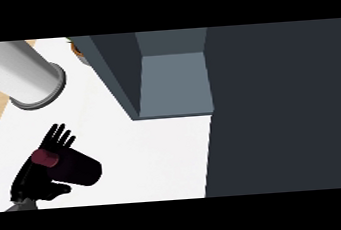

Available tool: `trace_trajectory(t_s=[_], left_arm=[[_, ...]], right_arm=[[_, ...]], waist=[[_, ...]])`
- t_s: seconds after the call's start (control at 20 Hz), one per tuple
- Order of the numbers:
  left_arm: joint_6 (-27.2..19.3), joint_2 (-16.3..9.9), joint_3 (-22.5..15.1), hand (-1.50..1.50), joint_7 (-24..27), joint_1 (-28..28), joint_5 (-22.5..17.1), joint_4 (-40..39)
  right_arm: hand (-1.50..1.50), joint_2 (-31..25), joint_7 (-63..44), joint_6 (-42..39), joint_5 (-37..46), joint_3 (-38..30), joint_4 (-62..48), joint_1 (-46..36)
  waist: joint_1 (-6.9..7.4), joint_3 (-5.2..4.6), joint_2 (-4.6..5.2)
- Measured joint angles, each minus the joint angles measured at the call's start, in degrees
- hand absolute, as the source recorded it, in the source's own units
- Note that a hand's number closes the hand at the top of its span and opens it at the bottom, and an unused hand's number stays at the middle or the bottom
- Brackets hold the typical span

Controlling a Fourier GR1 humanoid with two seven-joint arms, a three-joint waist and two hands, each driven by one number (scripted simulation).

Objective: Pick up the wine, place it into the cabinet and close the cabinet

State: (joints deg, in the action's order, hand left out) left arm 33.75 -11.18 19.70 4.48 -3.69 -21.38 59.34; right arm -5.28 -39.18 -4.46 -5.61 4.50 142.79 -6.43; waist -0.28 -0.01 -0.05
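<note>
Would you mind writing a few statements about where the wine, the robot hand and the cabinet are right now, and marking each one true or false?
1. The wine bottle is in the left robot hand, above the white counter. True.
2. The wine bottle already stands inside the cabinet. False: it is at lower left, outside the cabinet.
3. The cabinet's compartment is open, showing its grey-blue inside. True.
4. The bottle's cap is green. False: it is dark red.
5. A grey cylinder shows at upper left. True.
6. The right robot hand is pushing the cabinet's door. False: no right robot hand is in view.
</note>
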Motion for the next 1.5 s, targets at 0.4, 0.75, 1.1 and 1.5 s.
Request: trace_trajectory(t_s=[0.4,0.75,1.1,1.5], left_arm=[[1.3,-0.1,-0.4,-1.50,4.5,-2.2,1.2,-6.6],[4.0,0.8,-0.7,1.50,4.8,-1.5,-1.3,-7.5],[6.2,1.5,-3.7,1.50,6.5,-2.2,0.6,-6.5],[1.2,1.3,-5.9,1.50,19.4,-1.6,10.5,-4.6]], right_arm=[[-1.50,0.0,1.2,-1.0,0.0,-0.9,0.1,1.0],[-1.50,0.7,1.2,-1.0,0.0,-0.3,0.2,1.5],[-1.50,0.5,0.9,-1.7,-0.4,-2.0,-0.1,0.9],[-1.50,1.5,1.7,-1.6,0.0,-1.2,-0.6,1.0]], waist=[[-0.08,-0.01,0.01],[-0.03,0.01,-0.03],[0.01,0.01,-0.04],[-0.01,0.00,-0.03]])
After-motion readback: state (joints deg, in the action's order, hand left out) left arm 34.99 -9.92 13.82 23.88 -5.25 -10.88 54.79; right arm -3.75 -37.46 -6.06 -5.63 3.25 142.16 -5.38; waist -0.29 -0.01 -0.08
